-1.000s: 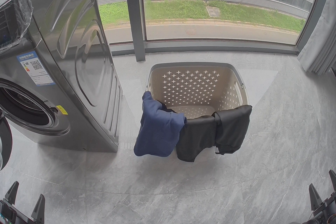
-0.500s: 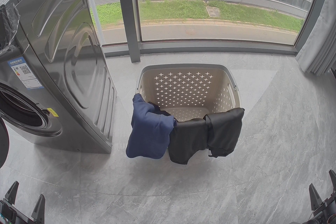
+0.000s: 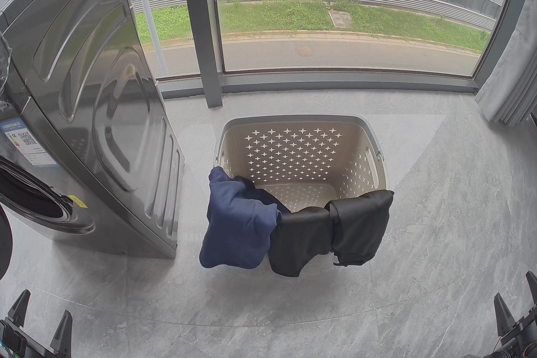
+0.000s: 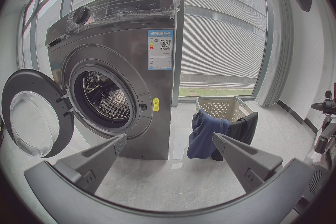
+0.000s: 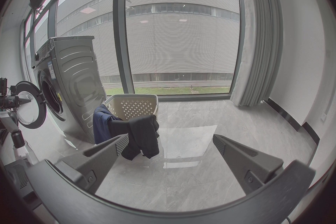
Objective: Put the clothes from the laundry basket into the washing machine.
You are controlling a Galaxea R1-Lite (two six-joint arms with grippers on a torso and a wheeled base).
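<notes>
Beige plastic laundry basket [image 3: 296, 152] sits beside the washing machine [image 3: 106, 113], a rumpled navy garment [image 3: 238, 227] and a limp black garment [image 3: 330, 233] draped side by side over its near rim. Left gripper [image 4: 168, 137] and right gripper [image 5: 168, 139] are spread wide, holding nothing, well apart from it.

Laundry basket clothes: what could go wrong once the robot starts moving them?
The dark blue cloth and black cloth hang over the beige perforated plastic basket's near rim, so a tug could drop either onto the floor or tip the basket. The grey washing machine's open round door might snag trailing fabric.
</notes>
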